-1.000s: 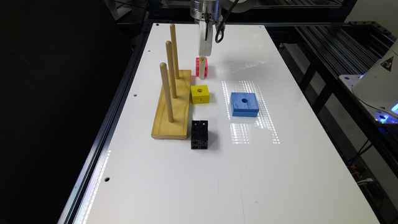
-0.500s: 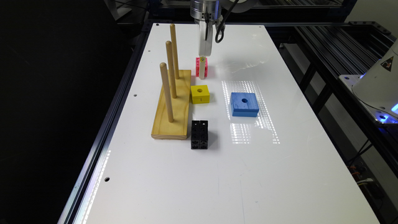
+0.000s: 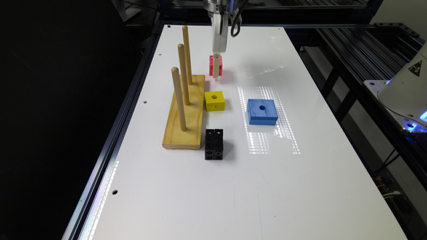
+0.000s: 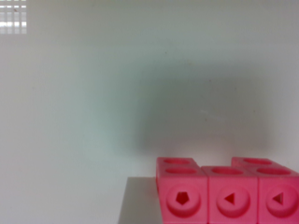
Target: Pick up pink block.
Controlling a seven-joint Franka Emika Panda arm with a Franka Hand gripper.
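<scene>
The pink block [image 3: 212,65] is held in the gripper just above the white table [image 3: 300,186] at the far end, beyond the yellow cube [image 3: 214,100]. The gripper [image 3: 216,68] is closed on the block. Judged light, rigid, smooth plastic; grasp across opposite flat sides.

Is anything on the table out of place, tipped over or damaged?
Nothing stands out. The yellow cube, blue block and black block sit flat and apart on the white table, and the wooden peg stand has its pegs upright.
</scene>
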